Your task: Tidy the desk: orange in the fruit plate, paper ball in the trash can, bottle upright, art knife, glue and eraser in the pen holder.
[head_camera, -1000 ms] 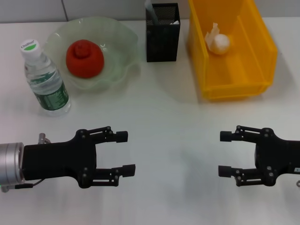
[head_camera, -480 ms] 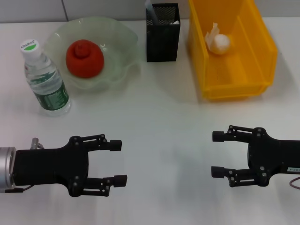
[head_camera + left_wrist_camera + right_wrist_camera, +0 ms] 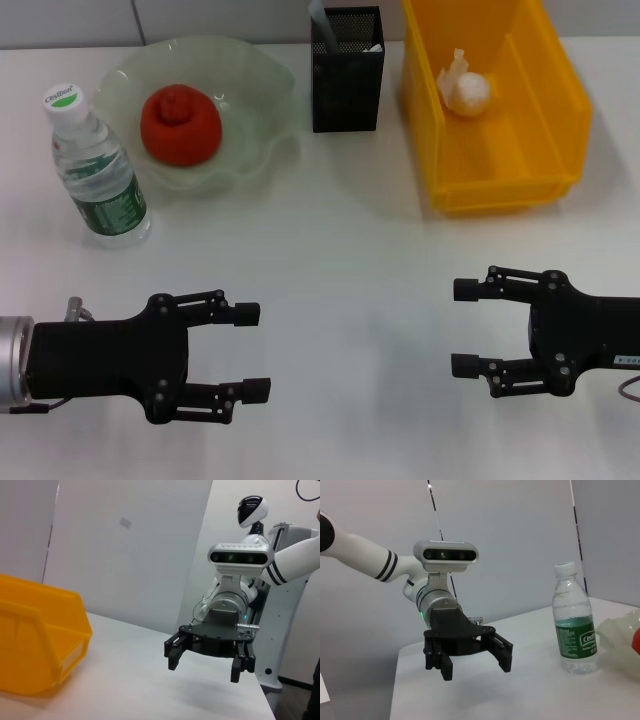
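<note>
The orange point(image 3: 180, 123) lies in the pale green fruit plate point(image 3: 255, 95) at the back left. The water bottle point(image 3: 100, 170) stands upright beside the plate. The paper ball point(image 3: 467, 90) lies in the yellow bin point(image 3: 505, 192) at the back right. The black mesh pen holder point(image 3: 347, 70) stands between plate and bin; a few items stick out of it, and I cannot tell which they are. My left gripper point(image 3: 253, 351) and right gripper point(image 3: 463, 328) hover open and empty over the near table, facing each other.
The right wrist view shows the left gripper point(image 3: 476, 669), the bottle point(image 3: 576, 625) and the plate's edge point(image 3: 617, 640). The left wrist view shows the right gripper point(image 3: 204, 666) and the yellow bin point(image 3: 40, 645). White tabletop lies between the grippers.
Over the last second the left gripper drew back towards the near left and the right gripper shifted slightly left. Both stayed open and have been still for half a second.
</note>
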### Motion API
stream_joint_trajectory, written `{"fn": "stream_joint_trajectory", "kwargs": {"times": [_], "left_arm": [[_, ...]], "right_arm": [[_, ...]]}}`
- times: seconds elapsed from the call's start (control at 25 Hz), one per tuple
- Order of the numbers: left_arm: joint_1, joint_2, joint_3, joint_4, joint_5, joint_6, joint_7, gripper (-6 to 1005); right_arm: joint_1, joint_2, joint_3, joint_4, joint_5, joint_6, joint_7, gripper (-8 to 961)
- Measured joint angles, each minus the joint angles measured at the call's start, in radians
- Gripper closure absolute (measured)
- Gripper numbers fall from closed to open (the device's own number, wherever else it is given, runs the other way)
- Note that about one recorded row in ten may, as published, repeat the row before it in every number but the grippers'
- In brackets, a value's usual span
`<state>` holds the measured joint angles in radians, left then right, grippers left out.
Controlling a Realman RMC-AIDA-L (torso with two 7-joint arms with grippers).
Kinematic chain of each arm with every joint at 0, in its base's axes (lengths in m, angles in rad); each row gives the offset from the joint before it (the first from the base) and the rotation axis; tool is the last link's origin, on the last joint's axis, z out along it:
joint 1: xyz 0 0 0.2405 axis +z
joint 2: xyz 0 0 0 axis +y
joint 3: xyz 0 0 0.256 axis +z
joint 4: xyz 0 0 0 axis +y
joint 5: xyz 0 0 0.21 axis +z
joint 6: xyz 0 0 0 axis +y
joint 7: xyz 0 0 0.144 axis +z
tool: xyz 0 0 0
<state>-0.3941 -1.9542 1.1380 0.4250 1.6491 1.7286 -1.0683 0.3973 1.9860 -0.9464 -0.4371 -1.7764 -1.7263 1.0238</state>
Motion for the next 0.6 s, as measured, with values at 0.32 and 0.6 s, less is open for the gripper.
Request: {"fn": "stream_joint_trajectory", "kwargs": {"times": [0.32,0.6], "left_arm": [[-0.002,0.000,0.000,0.000,0.002,0.002,-0.004,181],[-0.003,0.000,-0.005,-0.003,0.010,0.002,-0.005,181]], "right_arm": [[0.000,-0.002,-0.001,0.004,-0.005,-0.001,-0.002,126],[0.000,-0.003,-0.002,0.004,-0.011,-0.002,-0.003,127]]}}
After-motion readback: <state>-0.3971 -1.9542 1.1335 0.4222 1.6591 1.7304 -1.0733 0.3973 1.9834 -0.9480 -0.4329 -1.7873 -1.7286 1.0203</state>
